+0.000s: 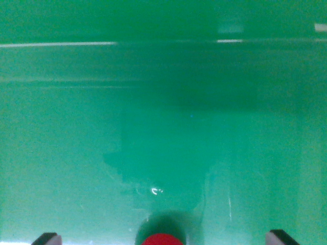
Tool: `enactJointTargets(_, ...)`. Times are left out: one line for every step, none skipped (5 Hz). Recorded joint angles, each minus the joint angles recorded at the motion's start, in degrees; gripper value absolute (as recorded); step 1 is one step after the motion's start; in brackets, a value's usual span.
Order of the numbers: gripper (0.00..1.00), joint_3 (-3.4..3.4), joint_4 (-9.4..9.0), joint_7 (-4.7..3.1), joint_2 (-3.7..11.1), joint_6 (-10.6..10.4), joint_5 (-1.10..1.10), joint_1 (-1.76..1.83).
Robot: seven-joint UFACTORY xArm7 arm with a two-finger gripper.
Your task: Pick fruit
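A red round fruit peeks in at the bottom edge of the wrist view, only its top showing, with a dark shadow around it. It lies on a glossy green surface. Two dark fingertips of my gripper show at the bottom corners, one at the left and one at the right. They stand far apart with the fruit midway between them, and neither touches it. The gripper is open.
The green surface fills the whole view. A pale ridge runs across near the top, with a darker band behind it. A broad shadow lies over the middle.
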Motion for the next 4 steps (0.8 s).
enactJointTargets(0.00,0.00,0.00,0.00,0.00,0.00,0.00,0.00)
enactJointTargets(0.00,0.12,-1.56,0.03,0.27,-1.72,-0.14,0.00)
enactJointTargets(0.00,0.12,-1.56,0.03,0.27,-1.72,-0.14,0.00)
enactJointTargets(0.00,0.21,-2.81,0.05,0.48,-3.10,-0.25,-0.01)
